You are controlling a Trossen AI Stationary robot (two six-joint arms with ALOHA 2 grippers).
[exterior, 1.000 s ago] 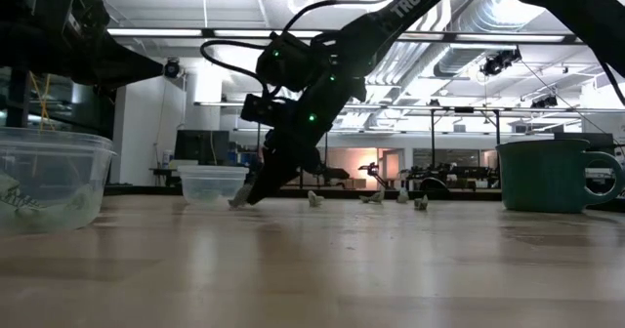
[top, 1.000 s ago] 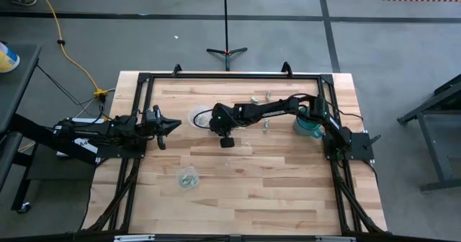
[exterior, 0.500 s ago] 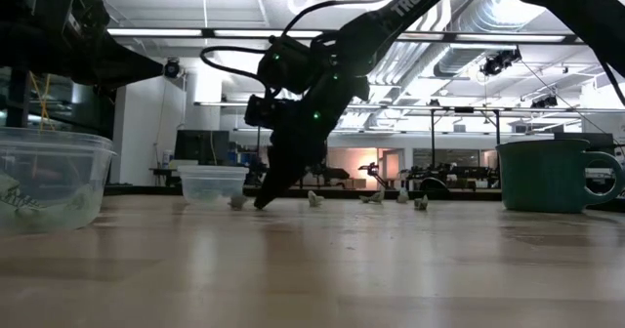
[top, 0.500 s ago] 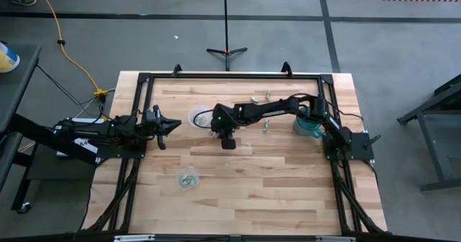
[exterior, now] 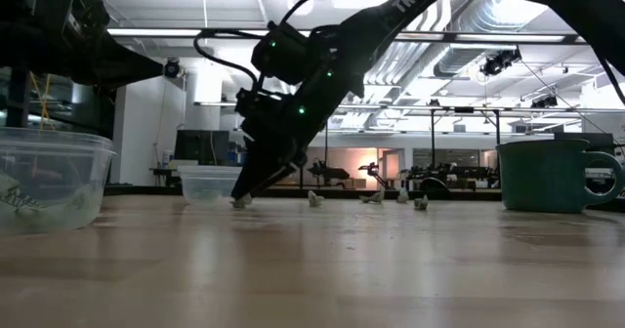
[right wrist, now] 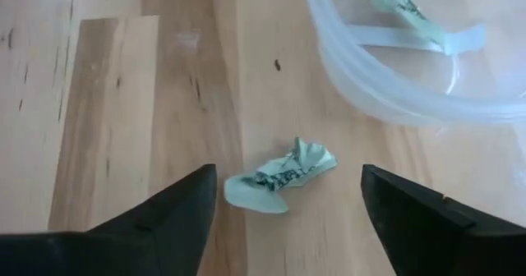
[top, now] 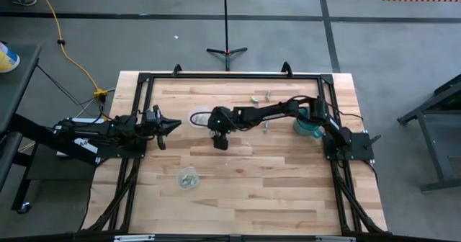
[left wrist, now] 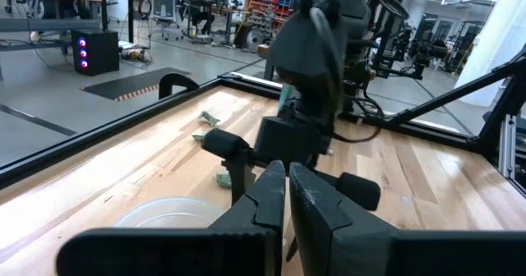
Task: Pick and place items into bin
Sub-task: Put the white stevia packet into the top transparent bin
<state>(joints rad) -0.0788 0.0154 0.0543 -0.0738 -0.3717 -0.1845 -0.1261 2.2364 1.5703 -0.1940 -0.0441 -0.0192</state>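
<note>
A tiny crumpled pale green piece lies on the wooden table just beside a clear cup, which holds another piece. My right gripper is open and low over the table, one finger on each side of the loose piece and touching nothing. In the high view it is at the table's middle, next to the cup. My left gripper waits shut at the left edge.
More loose pieces lie toward the far right of the middle. A second clear cup holding pieces stands nearer the front. A green mug stands by the right arm's base. A black frame borders the table.
My right gripper has shifted a little toward the table's left, toward the clear cup, and its fingers have spread apart. The green piece, at the fingertips a second ago, has stayed on the table beside the cup.
</note>
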